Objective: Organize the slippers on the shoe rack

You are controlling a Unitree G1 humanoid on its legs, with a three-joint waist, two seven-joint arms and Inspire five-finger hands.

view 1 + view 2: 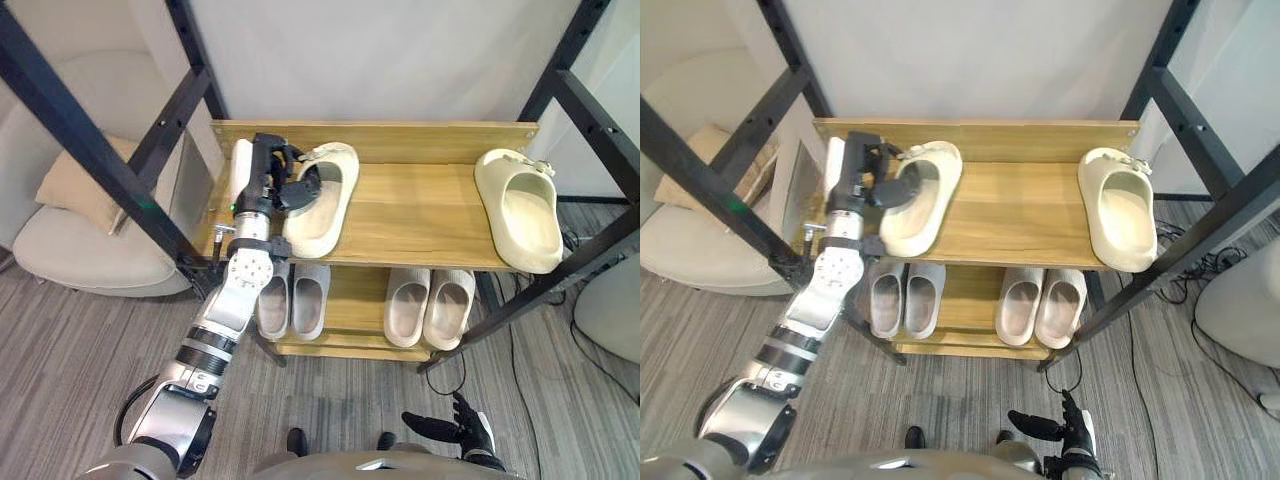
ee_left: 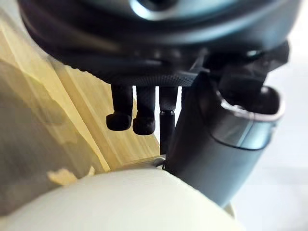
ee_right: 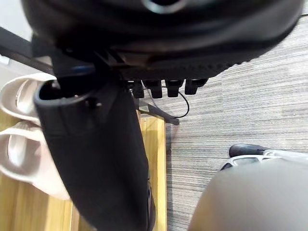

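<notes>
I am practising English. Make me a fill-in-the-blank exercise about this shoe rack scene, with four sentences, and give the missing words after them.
1. The left hand grips one cream slipper on the ___ shelf of the shoe rack.
2. The other cream slipper lies at that shelf's ___ end, apart from both hands.
3. Two pairs of grey slippers stand on the ___ shelf.
4. The right hand hangs open, low above the ___.

Missing words: top; right; lower; floor.
</notes>
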